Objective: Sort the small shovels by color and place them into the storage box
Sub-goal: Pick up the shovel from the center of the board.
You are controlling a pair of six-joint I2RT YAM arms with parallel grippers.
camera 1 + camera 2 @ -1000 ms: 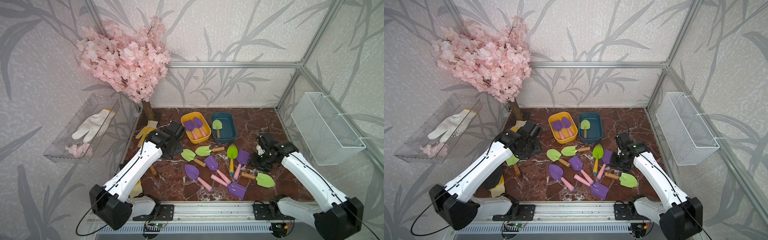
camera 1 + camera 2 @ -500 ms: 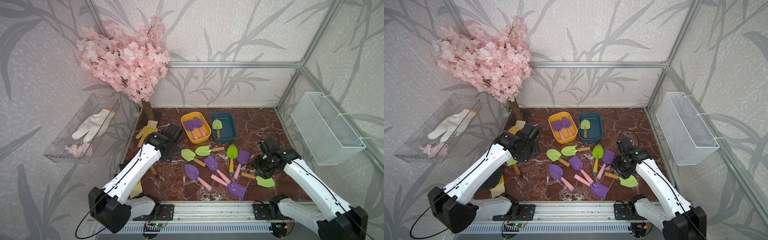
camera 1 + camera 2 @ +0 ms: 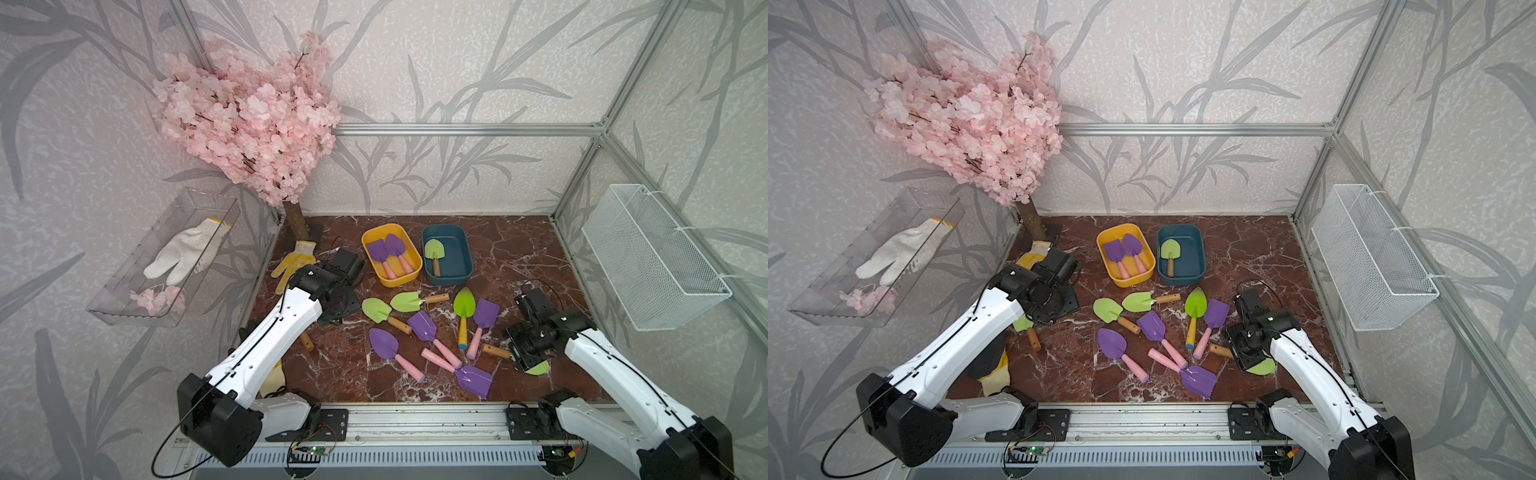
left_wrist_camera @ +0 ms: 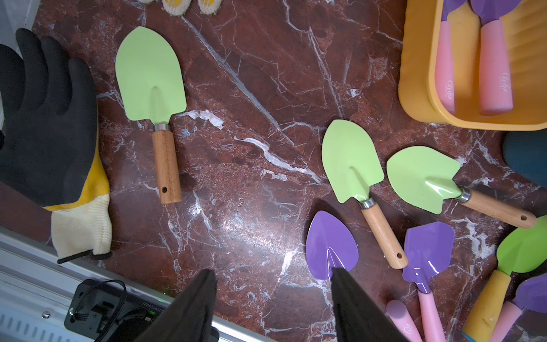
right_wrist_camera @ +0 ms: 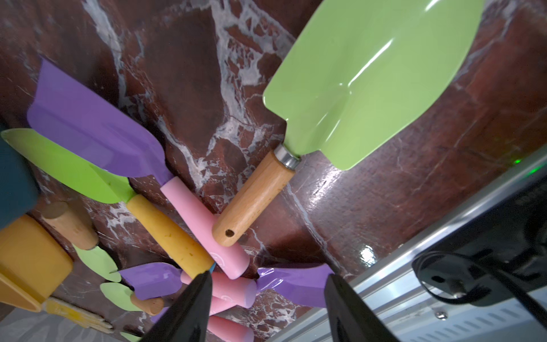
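The yellow storage box [image 3: 392, 284] holds two purple shovels, and the teal storage box [image 3: 451, 278] one light green shovel. Several small shovels lie loose mid-table, among them a purple one [image 3: 384, 343] and a pointed green one [image 3: 464, 303]. My right gripper [image 3: 525, 353] [image 5: 268, 281] hangs open and low over the wooden handle of a light green shovel [image 5: 370, 83] at the front right, holding nothing. My left gripper [image 3: 1046, 307] [image 4: 273, 274] is open and empty above the table, near another light green shovel [image 4: 151, 80] on the left.
A pink blossom tree [image 3: 249, 124] stands back left, with a yellow glove [image 3: 297, 259] at its foot. A black glove [image 4: 44, 118] lies at the left edge. A clear tray [image 3: 124, 291] and a wire basket [image 3: 652, 257] hang on the side walls. A metal rail [image 3: 415, 419] runs along the front.
My right gripper has moved toward the front, down over the front-right light green shovel, and its jaws have spread wider. The left arm has shifted only slightly.
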